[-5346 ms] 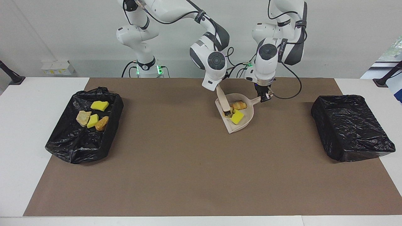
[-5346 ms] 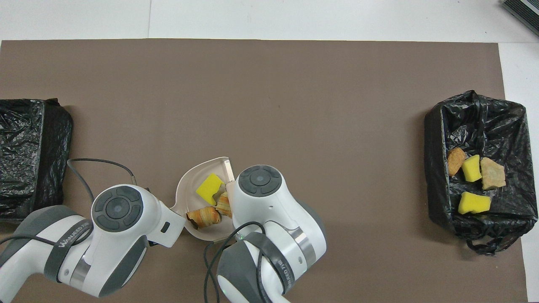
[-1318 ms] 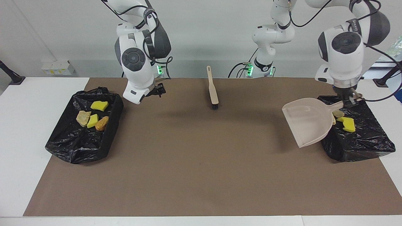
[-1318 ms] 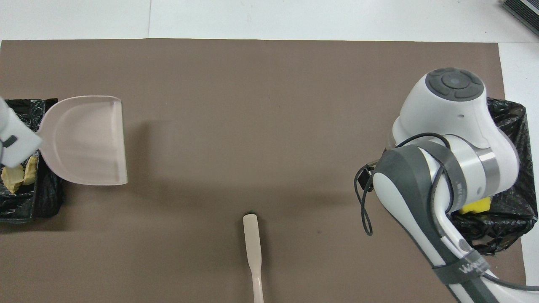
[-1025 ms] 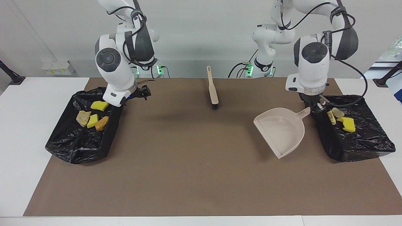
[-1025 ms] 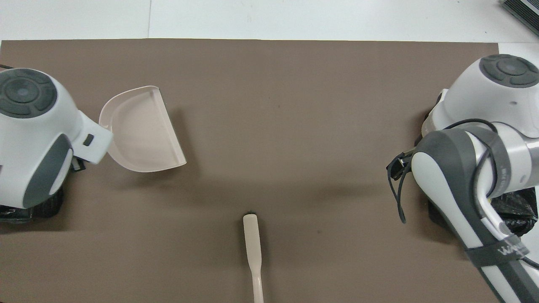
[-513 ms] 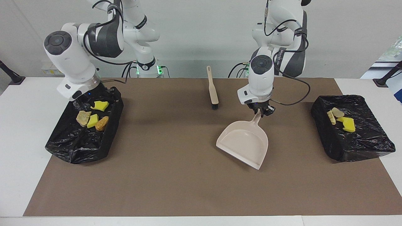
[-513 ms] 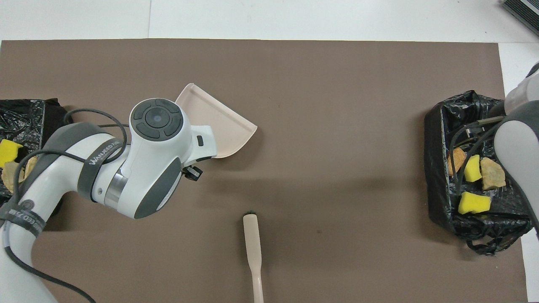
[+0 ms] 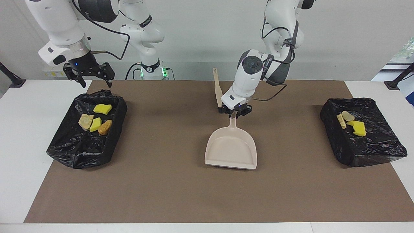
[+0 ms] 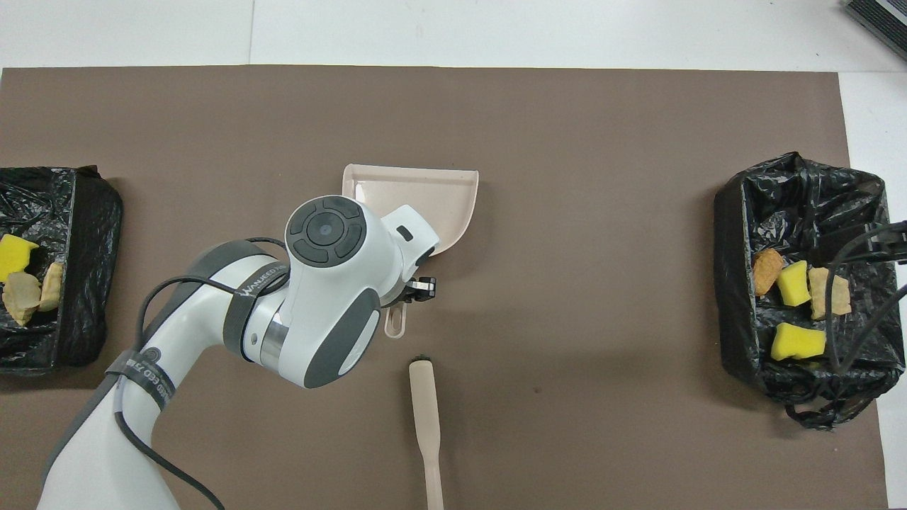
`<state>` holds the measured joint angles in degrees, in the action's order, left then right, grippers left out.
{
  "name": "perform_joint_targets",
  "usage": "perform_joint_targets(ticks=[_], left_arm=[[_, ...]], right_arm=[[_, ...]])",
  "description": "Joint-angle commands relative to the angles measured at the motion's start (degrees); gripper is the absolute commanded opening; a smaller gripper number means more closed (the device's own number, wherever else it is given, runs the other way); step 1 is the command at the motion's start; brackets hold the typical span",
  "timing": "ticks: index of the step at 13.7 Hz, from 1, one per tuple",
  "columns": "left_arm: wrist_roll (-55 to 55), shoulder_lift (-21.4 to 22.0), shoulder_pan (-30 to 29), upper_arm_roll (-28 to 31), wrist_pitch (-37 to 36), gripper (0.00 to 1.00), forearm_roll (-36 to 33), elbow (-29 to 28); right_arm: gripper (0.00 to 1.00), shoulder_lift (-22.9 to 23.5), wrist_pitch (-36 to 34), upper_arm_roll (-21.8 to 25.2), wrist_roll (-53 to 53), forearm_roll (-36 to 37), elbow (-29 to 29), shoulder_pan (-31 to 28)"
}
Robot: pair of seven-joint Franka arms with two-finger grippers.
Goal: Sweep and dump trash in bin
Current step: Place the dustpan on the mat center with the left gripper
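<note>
Brush (image 9: 218, 87) lies on brown mat (image 9: 181, 191) nearest robots. Left gripper (image 9: 235, 112) clamped on dustpan (image 9: 231, 147) handle mid-table, pan farther out. Right gripper (image 9: 88, 73) raised, fingers apart, over its-end bin (image 9: 84, 149) edge. Trash: four scraps (image 9: 94, 118) there, three scraps (image 9: 352, 124) in left-end bin (image 9: 365, 149).
</note>
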<state>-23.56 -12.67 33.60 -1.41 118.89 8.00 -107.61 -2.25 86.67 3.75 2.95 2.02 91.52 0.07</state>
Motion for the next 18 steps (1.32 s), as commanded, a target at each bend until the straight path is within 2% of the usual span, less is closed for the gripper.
perform_joint_targets(ticks=[1, 8, 9, 10, 12, 13, 16, 18], left_arm=[[-2.4, -0.9, 3.9, 1.2, 0.9, 0.0, 1.2, -0.3], [-2.5, -1.6, 5.9, 1.2, 0.7, 0.0, 1.2, -1.8], [-2.5, -1.6, 5.9, 1.2, 0.5, 0.04, 1.2, -1.8], [-2.5, -1.5, 5.8, 1.3, -0.4, 0.23, 1.2, -1.6], [-2.5, -1.4, 5.5, 1.3, -1.0, 0.86, 1.2, -1.5], [-2.4, -0.9, 5.1, 1.3, -1.6, 1.0, 1.1, -1.5], [-2.2, 1.4, 3.8, 2.0, -2.2, 1.0, 1.1, -1.0], [-2.2, 3.7, -0.6, 2.0, -2.9, 1.0, 1.1, -1.1]], right_arm=[[1.0, 0.9, -0.5, -0.4, -6.4, -2.5, -2.1, -0.6], [1.0, 0.1, 2.9, -1.9, -9.8, -4.4, -0.4, -0.3], [1.0, 0.1, 3.6, -2.7, -9.8, -4.4, -0.3, -0.5], [1.0, 0.1, 3.6, -3.2, -9.9, -4.4, -0.2, -0.6], [1.0, 0.1, 3.6, -3.4, -10.0, -4.0, -0.1, -0.5], [1.0, 0.1, 3.3, -3.4, -9.3, -3.2, -0.1, -0.2], [1.0, 0.1, 2.6, -2.7, -3.6, -1.1, -0.6, 0.1], [1.0, 0.1, 1.4, -2.5, -3.1, -1.3, -1.1, -0.1]])
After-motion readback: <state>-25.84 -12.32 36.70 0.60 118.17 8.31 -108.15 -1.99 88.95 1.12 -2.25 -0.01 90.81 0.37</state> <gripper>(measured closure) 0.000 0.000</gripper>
